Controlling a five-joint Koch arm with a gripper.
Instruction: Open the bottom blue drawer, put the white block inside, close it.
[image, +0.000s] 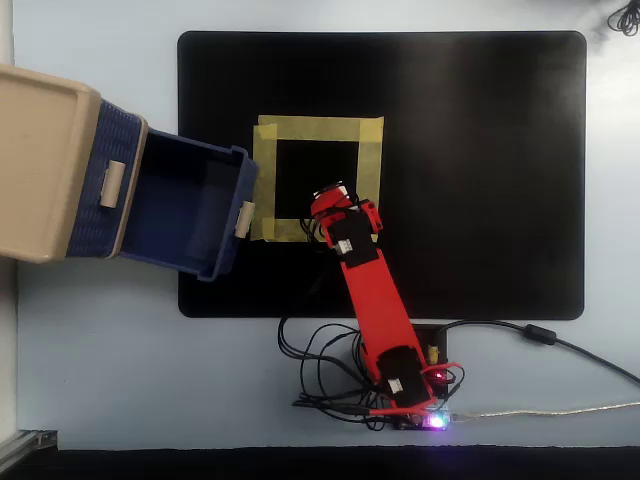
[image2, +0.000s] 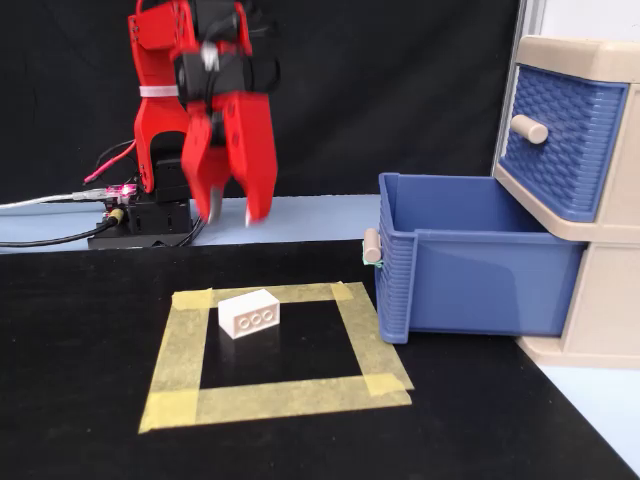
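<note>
The bottom blue drawer (image2: 480, 285) stands pulled out of the beige cabinet (image2: 600, 325), open and empty, with its beige tab handle (image2: 372, 245) facing the mat. It also shows in the overhead view (image: 185, 205). The white block (image2: 250, 313) lies inside a yellow tape square (image2: 275, 400) on the black mat. In the overhead view the arm hides it. My red gripper (image2: 235, 213) hangs open and empty above and just behind the block, fingers pointing down. In the overhead view the gripper (image: 332, 197) sits over the square's near edge.
The upper blue drawer (image2: 560, 140) is shut, one tier higher. The arm's base (image: 400, 385) and loose cables (image: 320, 360) sit at the mat's edge. The black mat (image: 480, 180) lies on a pale table.
</note>
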